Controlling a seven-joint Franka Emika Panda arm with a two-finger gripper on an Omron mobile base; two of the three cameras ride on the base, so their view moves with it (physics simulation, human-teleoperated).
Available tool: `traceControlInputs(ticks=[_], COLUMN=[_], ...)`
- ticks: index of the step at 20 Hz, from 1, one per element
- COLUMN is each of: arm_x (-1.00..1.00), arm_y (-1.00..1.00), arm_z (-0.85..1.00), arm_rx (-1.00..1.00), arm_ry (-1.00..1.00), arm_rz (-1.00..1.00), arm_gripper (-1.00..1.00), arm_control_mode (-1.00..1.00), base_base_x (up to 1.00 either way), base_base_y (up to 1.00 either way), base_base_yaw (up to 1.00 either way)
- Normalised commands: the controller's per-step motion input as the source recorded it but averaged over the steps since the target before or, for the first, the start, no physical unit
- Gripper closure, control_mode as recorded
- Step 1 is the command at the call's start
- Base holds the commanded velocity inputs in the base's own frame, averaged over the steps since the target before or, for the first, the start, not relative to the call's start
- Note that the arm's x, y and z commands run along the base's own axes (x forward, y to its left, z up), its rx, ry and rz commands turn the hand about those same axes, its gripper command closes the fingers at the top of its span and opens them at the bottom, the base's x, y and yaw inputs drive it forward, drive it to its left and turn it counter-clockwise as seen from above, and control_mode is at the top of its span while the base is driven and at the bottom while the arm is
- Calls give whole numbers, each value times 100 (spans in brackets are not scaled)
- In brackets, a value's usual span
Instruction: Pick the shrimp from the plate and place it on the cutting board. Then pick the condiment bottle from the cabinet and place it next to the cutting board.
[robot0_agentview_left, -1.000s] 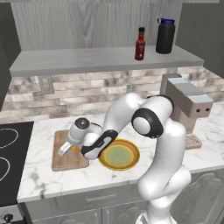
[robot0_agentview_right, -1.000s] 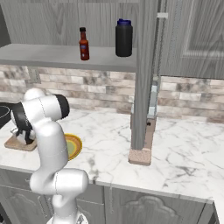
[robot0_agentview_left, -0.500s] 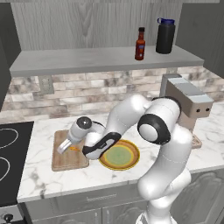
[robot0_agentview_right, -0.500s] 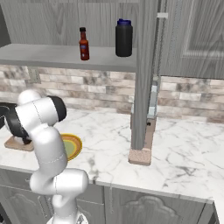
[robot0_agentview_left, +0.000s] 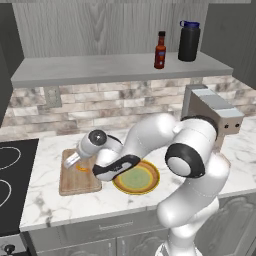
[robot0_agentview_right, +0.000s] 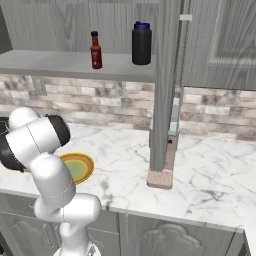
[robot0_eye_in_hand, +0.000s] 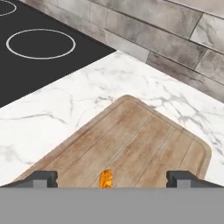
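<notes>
The small orange shrimp (robot0_eye_in_hand: 106, 179) lies on the light wooden cutting board (robot0_eye_in_hand: 135, 144), between my wide-open fingertips (robot0_eye_in_hand: 42, 178). From the left base camera, the gripper (robot0_agentview_left: 75, 161) hovers over the cutting board (robot0_agentview_left: 75, 182), with the shrimp (robot0_agentview_left: 83, 168) just beneath it. The yellow-rimmed plate (robot0_agentview_left: 145, 184) sits right of the board, partly behind my forearm, and also appears as the plate (robot0_agentview_right: 85, 167) in the right base view. The dark red condiment bottle (robot0_agentview_left: 160, 50) (robot0_agentview_right: 95, 50) stands upright on the grey cabinet shelf (robot0_agentview_left: 90, 67).
A black bottle with a blue lid (robot0_agentview_left: 189, 41) stands right of the condiment bottle. A black stovetop (robot0_eye_in_hand: 39, 57) lies left of the board. A grey box appliance (robot0_agentview_left: 215, 117) sits at the right on the marble counter (robot0_agentview_left: 75, 202). A tall post (robot0_agentview_right: 162, 100) hangs down over the counter.
The jaws have spread a little wider and the hand has lifted slightly off the board. The shrimp stays on the board.
</notes>
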Motion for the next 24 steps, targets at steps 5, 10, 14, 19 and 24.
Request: traceControlInputs(ticks=[5,10,14,19,24], arm_x=[-4,-8,-11,-17,-19], arm_y=[-6,-10,-14,-17,-19], arm_z=[49,47,46,40,38], arm_rx=[6,7,7,7,7], arm_ry=[-7,-8,-8,-7,-7], arm_rz=[-7,-6,-5,-5,-3], arm_gripper=[-100,-100,-100,-100,-100], arm_control_mode=[-100,-100,-100,-100,-100], base_base_x=[0,0,0,0,0], base_base_y=[0,0,0,0,0], base_base_yaw=[0,0,0,0,0])
